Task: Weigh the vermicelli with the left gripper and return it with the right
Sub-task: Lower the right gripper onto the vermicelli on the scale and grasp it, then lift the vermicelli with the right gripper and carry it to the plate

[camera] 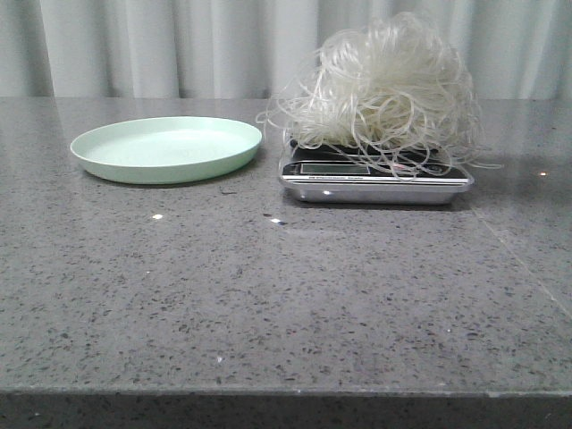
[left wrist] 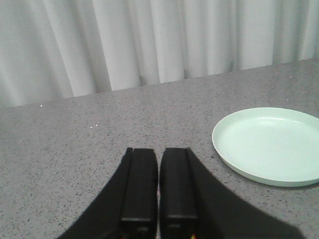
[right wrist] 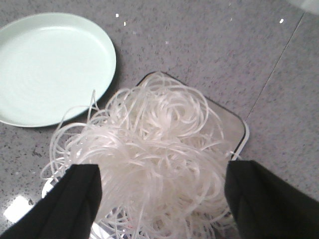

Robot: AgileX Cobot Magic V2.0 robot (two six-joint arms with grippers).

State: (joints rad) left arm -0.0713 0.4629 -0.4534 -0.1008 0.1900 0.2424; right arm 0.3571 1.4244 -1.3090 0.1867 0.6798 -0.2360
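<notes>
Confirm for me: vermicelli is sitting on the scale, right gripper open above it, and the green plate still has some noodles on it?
Not quite: the green plate is bare, as the front view shows. The vermicelli does sit on the scale, with the right gripper open over it.

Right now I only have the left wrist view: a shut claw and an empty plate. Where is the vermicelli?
Observer: On the scale, right of the plate. The vermicelli is a tall mound covering its platform.
Operator: Is the right claw on it?
Observer: The right claw is open above the mound, one finger on either side. I cannot tell if it touches.
Operator: Any reading?
Observer: The display faces the front camera, but it is too small to read.
</notes>
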